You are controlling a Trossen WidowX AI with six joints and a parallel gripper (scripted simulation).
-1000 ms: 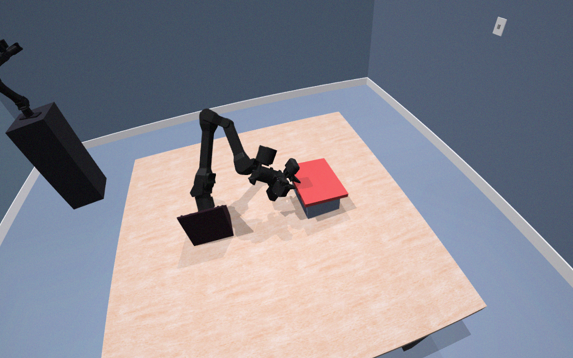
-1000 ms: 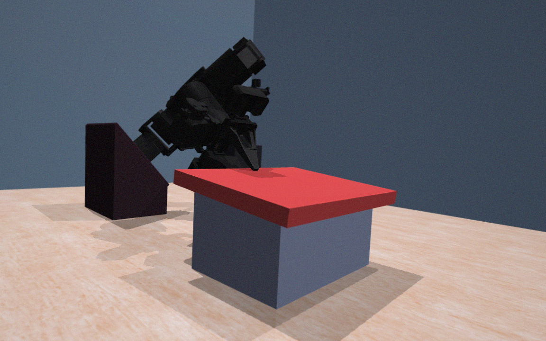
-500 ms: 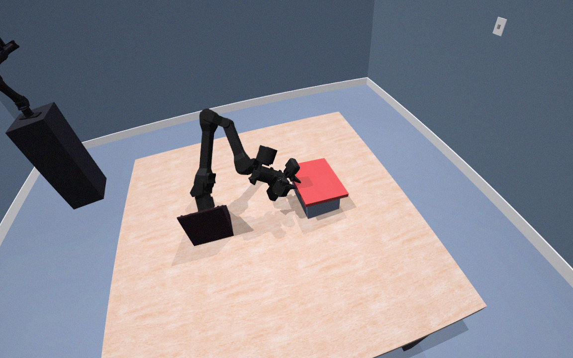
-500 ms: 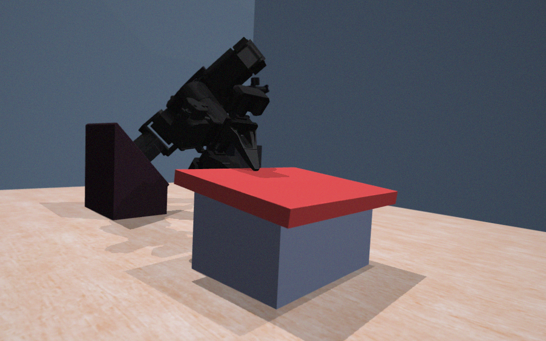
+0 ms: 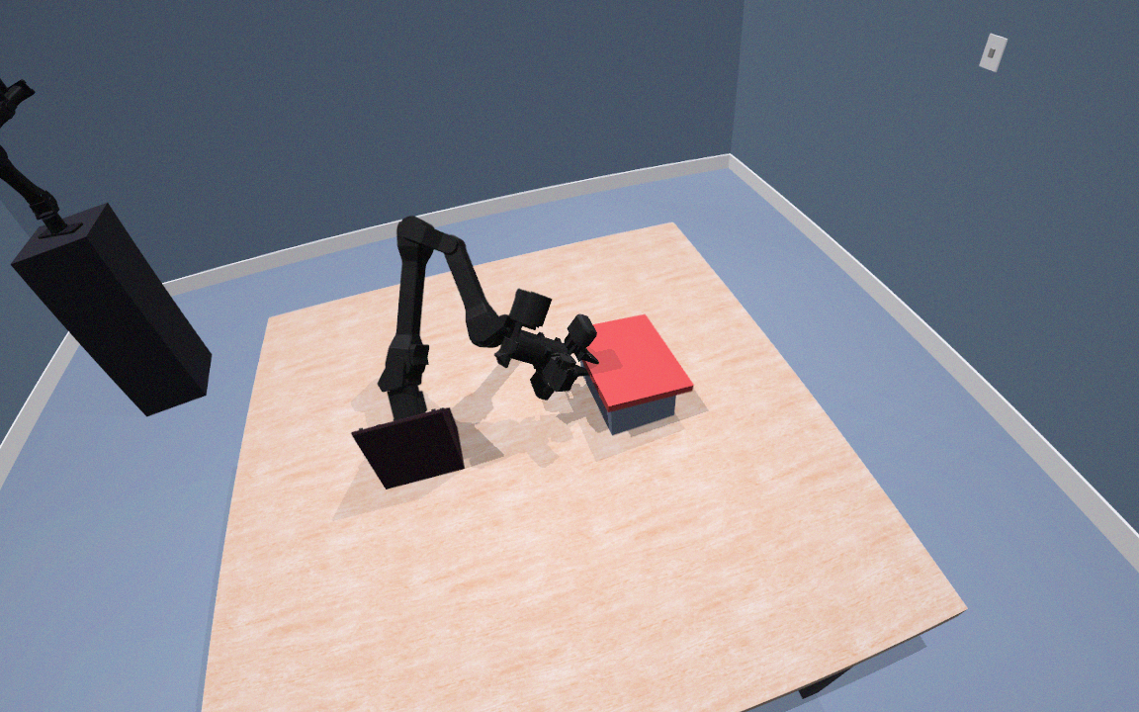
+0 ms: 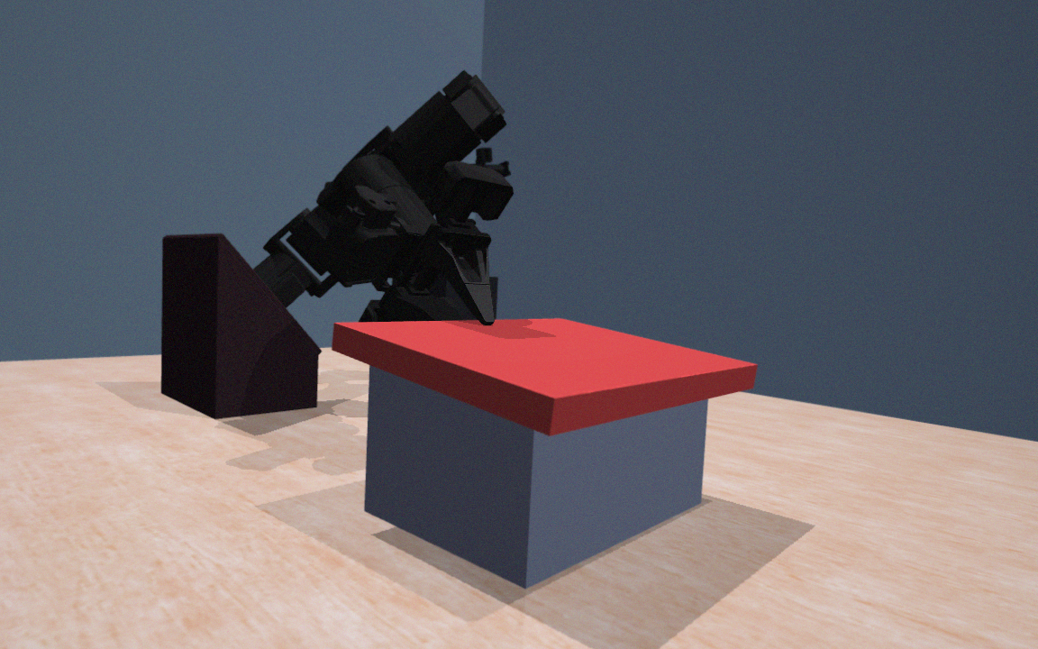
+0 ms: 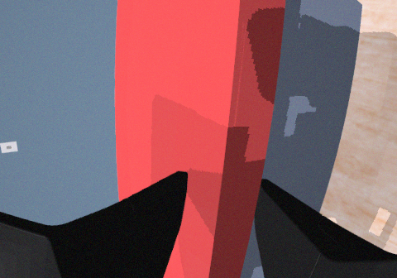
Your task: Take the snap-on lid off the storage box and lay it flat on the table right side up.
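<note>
While pinched, lid (image 7: 182, 69) between tool (image 7: 221, 195) fingers.

Light is even and moderately bright, falling from above on the far side of the storage box (image 6: 539, 476), whose soft shadow spreads toward the viewer across the table (image 6: 104, 516). The arm's (image 5: 432, 292) shadow breaks into overlapping patches. No glare or blur; the wrist view bends lines near its edges

The end effector (image 7: 221, 195) pinches the red lid's (image 7: 182, 69) edge above the blue-grey box (image 7: 320, 69).
</note>
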